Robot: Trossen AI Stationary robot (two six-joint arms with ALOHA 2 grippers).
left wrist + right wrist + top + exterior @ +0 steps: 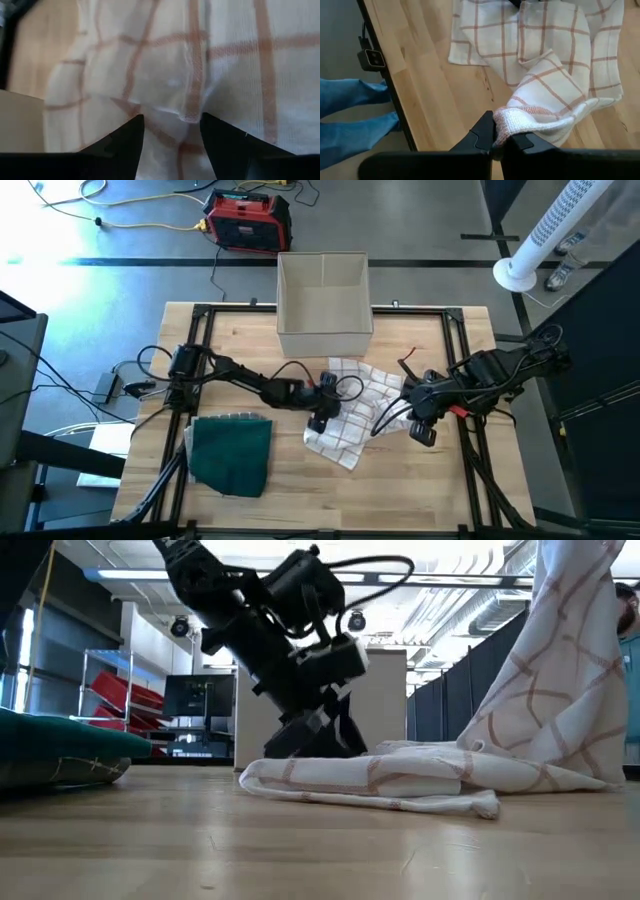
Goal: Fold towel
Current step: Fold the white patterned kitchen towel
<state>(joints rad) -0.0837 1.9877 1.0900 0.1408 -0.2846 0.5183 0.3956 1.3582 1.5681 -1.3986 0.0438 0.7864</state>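
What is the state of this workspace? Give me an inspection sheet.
Surface: pale wooden table in a black frame.
Job's things: white towel with orange-red checks, crumpled mid-table.
Clutter: folded dark green cloth front left; open beige box at the far edge.
Grippers: left gripper open over the towel; right gripper shut on a raised towel edge.
Cables: yellow cable on the floor.
Surroundings: red and black device; a person's blue trouser legs.

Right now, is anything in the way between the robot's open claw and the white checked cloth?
Nothing visible is. The left gripper hangs open right over the white towel with orange-brown checks, with only air between. The right gripper is already shut on a corner of it.
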